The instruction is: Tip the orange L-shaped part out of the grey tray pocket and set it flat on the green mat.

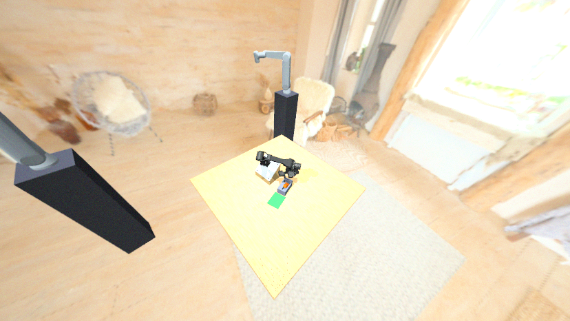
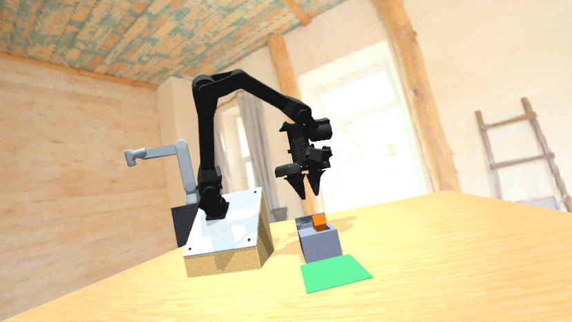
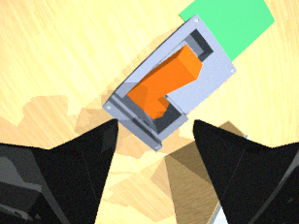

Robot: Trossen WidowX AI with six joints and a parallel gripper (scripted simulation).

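Note:
The orange L-shaped part sits tilted in the pocket of the grey tray. One end sticks up above the tray's rim. My gripper is open and empty. It hangs well above the tray's end away from the green mat, fingers pointing down. The green mat lies flat on the table right beside the tray, on the side away from the arm.
The arm's base block with its white top stands left of the tray. The wooden table spreads all around. A grey second arm on a dark post stands behind the table.

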